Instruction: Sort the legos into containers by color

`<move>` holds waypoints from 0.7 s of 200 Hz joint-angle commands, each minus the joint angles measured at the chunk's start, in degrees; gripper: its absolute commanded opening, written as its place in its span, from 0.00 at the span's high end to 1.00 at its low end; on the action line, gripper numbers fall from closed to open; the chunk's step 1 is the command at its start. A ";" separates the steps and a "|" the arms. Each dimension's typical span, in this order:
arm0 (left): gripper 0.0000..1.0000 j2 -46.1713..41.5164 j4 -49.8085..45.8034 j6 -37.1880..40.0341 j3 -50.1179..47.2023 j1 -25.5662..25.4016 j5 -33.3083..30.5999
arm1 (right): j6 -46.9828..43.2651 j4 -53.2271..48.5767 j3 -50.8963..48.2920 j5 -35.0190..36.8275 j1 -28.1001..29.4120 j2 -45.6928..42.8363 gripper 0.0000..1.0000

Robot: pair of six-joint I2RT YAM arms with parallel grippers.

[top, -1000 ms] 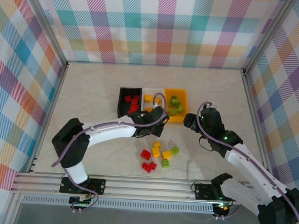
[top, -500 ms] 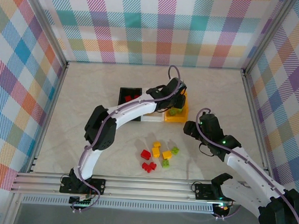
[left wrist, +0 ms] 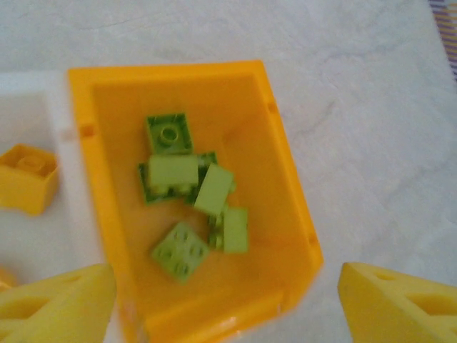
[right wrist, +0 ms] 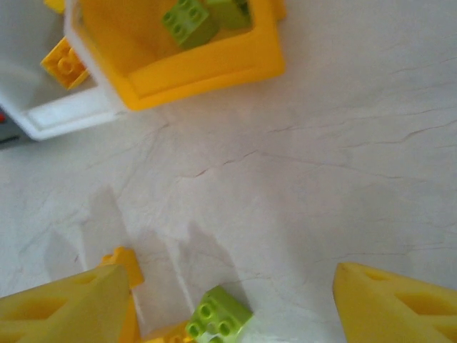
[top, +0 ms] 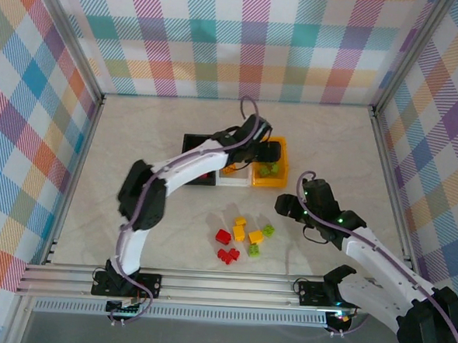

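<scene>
Here the right tool (top: 283,207), wide and empty, is nearer the loose legos (top: 239,234), at its 8 o'clock on the desk (top: 137,150); left tool (top: 269,151), wide, hangs over the orange-yellow bin (left wrist: 289,164).

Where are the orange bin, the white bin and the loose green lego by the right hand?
orange bin (left wrist: 288,161): left wrist view, on its right-hand rim.
white bin (right wrist: 71,116): right wrist view, on its near wall.
green lego (right wrist: 218,320): right wrist view, on its studded top face.
</scene>
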 commanded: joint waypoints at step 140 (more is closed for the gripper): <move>0.00 -86.63 -15.82 -11.40 -61.09 -0.05 -17.47 | -8.44 4.43 22.08 11.96 37.58 38.29 0.27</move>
